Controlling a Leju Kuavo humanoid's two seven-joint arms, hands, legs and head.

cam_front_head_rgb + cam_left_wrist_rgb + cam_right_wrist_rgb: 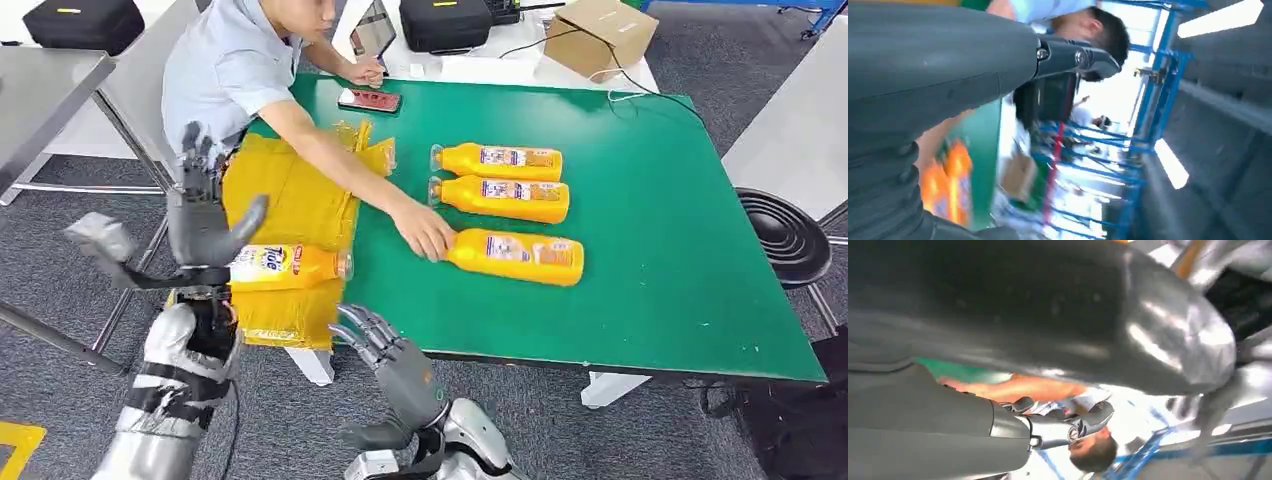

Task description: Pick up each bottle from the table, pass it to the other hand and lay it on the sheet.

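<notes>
Left hand (205,225) open, fingers spread, raised; Tide bottle (290,266) lies sideways on yellow sheet (290,200) at bench (680,250) left edge. Right hand (395,360) released, fingers spread, near edge. Person's hand (425,232) steadies nearest of three bottles (515,257) mid-bench.

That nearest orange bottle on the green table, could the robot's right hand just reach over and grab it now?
Probably not yet. The right hand is open and holds nothing, so it is free, but a person's hand rests on the neck end of the nearest bottle, between the robot and the bottle.
</notes>
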